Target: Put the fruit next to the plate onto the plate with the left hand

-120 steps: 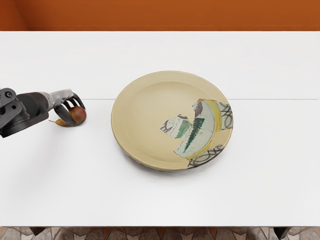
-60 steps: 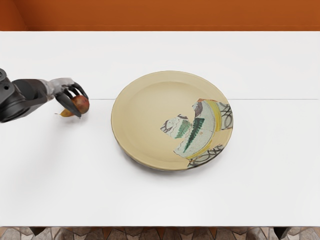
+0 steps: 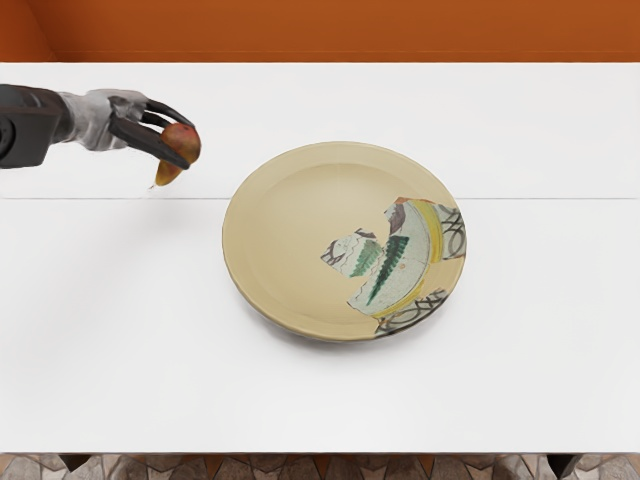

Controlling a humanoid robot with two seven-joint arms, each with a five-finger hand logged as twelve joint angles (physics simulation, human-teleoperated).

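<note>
A small red and yellow fruit (image 3: 178,148) hangs in the air above the white table, left of the plate. My left hand (image 3: 158,130) comes in from the left edge and is shut on the fruit, dark fingers curled over its top and side. The beige plate (image 3: 290,220), painted with a green and yellow pattern on its right side, lies at the table's middle. The fruit is apart from the plate, just off its upper left rim. The right hand does not show.
The white table (image 3: 320,400) fills most of the view, with an orange wall behind it. A patterned floor shows past the table's front edge.
My left hand has lifted the fruit off the table, moving it upward and slightly right toward the plate. The plate has not moved.
</note>
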